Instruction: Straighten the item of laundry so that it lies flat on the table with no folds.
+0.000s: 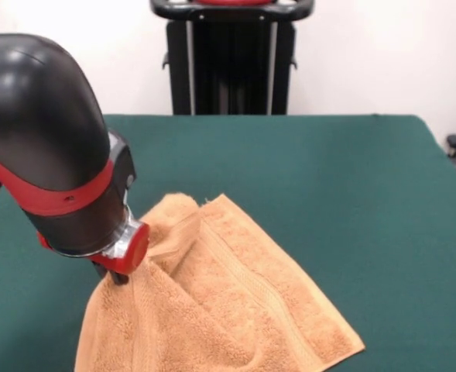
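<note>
while the red and black arm [53, 147] fills the left of the front view, its jaws [118, 277] sit low at the towel's [228, 310] left upper edge, mostly hidden under the red wrist ring, so cannot tell if they are parted or pinched on cloth. towel lies on the green table [328, 178], in the lower middle of the picture, running off the bottom edge. it is not flat: a fold ridge runs diagonally across it, and the top part near the wrist is bunched and raised, a thin flap lifted just right of the jaws. a woven stripe band shows along the fold. jaws touch or nearly touch the cloth; exact contact unclear.
</note>
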You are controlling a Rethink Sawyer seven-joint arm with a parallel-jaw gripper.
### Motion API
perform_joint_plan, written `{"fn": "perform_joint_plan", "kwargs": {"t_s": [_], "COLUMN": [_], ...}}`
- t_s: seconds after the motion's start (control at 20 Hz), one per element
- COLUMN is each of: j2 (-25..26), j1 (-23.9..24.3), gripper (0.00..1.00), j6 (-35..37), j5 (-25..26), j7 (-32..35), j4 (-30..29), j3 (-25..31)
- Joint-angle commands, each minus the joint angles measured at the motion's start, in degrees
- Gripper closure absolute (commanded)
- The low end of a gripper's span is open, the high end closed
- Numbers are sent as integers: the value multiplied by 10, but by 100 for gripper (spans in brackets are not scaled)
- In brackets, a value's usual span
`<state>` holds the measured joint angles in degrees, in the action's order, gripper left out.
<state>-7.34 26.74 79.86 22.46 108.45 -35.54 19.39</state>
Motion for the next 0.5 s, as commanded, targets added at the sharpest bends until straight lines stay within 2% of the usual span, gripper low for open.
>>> {"fn": "perform_joint_plan", "kwargs": {"t_s": [0.05,0.3,0.5], "j2": [19,41,51], "j1": [-33,-40,-40], "gripper": [100,100,100], "j6": [126,183,199], "j5": [14,32,37], "j7": [-200,-223,-243], "j4": [53,119,145], "j3": [63,78,84]}}
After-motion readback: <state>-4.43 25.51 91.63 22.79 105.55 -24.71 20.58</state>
